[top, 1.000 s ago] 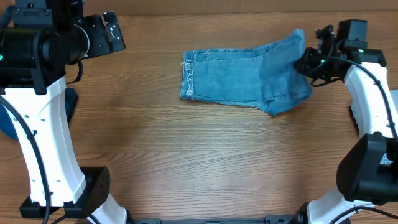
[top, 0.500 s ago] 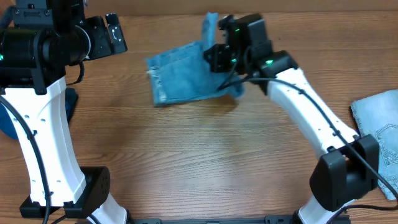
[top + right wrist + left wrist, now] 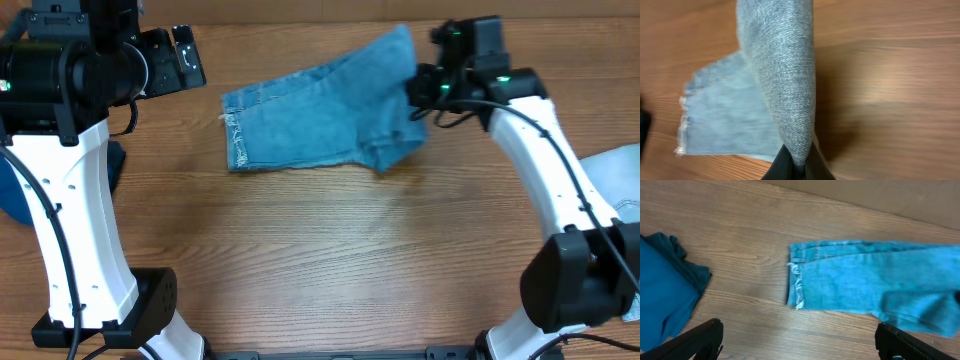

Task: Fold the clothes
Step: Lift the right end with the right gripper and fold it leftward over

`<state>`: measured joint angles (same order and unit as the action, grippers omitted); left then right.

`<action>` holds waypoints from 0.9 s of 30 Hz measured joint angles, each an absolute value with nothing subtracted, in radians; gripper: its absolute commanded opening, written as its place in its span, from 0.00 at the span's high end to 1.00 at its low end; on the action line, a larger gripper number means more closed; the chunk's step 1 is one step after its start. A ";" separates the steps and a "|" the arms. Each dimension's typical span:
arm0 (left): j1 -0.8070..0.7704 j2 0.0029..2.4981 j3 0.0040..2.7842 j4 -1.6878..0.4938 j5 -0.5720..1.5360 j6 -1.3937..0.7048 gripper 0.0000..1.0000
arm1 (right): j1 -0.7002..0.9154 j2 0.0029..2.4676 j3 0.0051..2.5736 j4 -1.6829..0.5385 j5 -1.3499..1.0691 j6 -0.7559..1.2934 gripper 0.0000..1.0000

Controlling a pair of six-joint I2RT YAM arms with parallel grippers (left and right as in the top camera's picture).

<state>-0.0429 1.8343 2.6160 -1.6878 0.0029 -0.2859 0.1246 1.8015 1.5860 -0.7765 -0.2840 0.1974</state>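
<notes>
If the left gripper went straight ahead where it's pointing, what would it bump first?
Probably the blue denim shorts, near their frayed hem, or the wooden table beside it; depth unclear.

Pale garment (image 3: pixel 625 172) partly beyond right edge

this is looking like a robot lab. a white left arm (image 3: pixel 70 220) and a white right arm (image 3: pixel 545 170) are standing at the edge of a wooden table (image 3: pixel 320 260), with black cables (image 3: pixel 50 240) running along them. a plain tan wall (image 3: pixel 890 195) is running behind. jean shorts (image 3: pixel 310 125), a dark blue cloth (image 3: pixel 665 300) and pale jeans (image 3: pixel 622 170) are lying about.
</notes>
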 measured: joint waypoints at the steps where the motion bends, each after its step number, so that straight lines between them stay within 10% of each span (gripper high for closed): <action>1: -0.043 1.834 2.614 -1.687 0.003 -0.286 0.00 | 0.083 1.788 1.586 -0.813 -0.265 0.166 0.96; 11: -0.043 1.834 2.610 -1.687 0.003 -0.286 0.00 | -0.081 1.742 1.668 -0.838 -0.081 -0.041 0.96; 27: -0.043 1.834 2.609 -1.688 0.015 -0.286 0.00 | 0.350 2.055 1.678 -0.598 -0.168 0.261 0.96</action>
